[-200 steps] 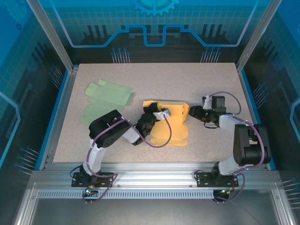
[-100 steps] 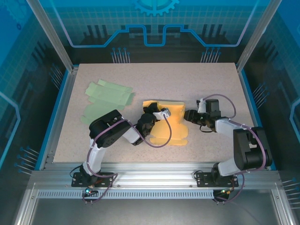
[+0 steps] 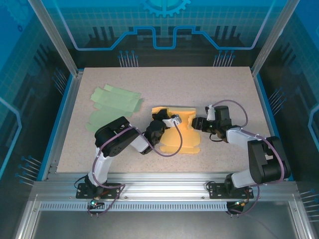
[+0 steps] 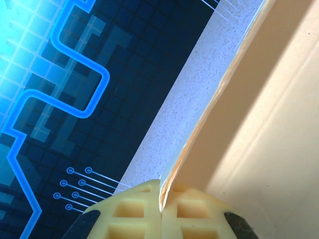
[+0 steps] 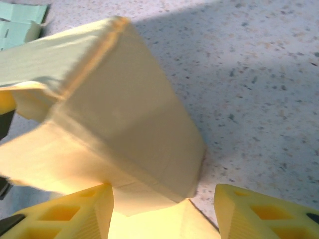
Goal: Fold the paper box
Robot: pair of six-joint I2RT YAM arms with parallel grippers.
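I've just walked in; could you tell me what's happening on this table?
Two robot arms are folding a yellow paper box. The left arm's fingers are shut on its edge. The right arm's fingers stand open with a raised flap ahead of them. Green paper lies flat at the back left.

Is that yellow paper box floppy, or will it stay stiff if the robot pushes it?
Probably floppy: the yellow paper box is thin sheet, and its edge bends near the left pincer. Likely light, so a push may slide it.

Far table (image 3: 199, 84) free; box (image 3: 190, 142) centre, green sheets (image 3: 113, 103) L.
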